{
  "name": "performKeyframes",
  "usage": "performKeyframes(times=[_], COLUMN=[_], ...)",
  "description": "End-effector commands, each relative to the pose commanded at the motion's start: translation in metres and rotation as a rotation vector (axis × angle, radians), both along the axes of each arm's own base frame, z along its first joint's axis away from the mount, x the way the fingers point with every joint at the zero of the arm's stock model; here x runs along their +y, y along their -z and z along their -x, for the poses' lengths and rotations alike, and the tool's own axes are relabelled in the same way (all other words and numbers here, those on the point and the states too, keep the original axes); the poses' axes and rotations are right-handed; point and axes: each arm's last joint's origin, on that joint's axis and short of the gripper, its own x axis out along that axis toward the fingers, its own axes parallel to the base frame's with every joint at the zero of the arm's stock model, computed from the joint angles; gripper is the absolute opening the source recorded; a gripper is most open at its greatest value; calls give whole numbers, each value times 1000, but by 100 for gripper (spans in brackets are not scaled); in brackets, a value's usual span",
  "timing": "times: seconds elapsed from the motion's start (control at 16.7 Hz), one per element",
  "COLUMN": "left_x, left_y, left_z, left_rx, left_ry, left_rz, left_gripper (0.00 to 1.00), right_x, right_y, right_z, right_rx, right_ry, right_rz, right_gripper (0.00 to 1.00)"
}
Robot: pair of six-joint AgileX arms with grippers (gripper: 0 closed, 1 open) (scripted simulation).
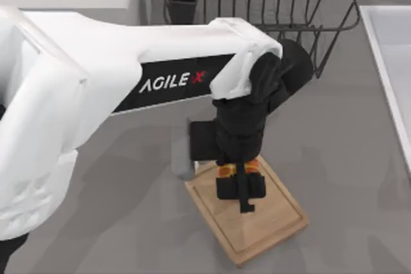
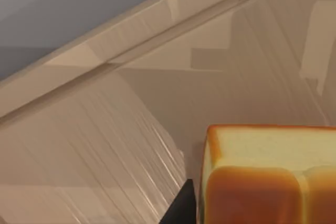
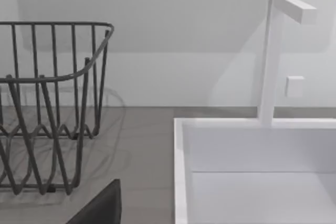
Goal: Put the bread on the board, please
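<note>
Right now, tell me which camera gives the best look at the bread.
The left wrist view: the bread sits large and close above the board, pale cut face and golden crust plain. In the top view, just an orange sliver of it peeks from under the left gripper. The right wrist view looks toward the wire rack and sink.

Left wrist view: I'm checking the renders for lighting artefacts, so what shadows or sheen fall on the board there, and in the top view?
Left wrist view: the board carries streaky sheen along its grain and blocky, hard-edged shadows beyond the bread. Top view: the left gripper and its arm cast a soft dark patch on the grey table beside the board's upper edge.
</note>
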Motion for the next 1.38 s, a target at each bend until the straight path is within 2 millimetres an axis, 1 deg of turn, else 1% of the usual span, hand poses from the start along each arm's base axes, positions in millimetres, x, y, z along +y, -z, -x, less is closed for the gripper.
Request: performKeyframes(times=[0.24,1.02,1.08,1.38], left_x=[0,0,0,0], left_y=[1,1,1,1], left_z=[0,0,0,0], left_rx=[1,1,1,1], left_ry=[0,0,0,0], left_rz=[-1,-1,-1,-1], left_gripper=[0,98,100,100], right_x=[0,0,0,0], right_y=[0,0,0,0], right_z=[0,0,0,0], right_rx=[0,0,0,0], right_ry=[0,0,0,0], right_rz=[0,0,0,0], right_gripper=[100,100,100,100])
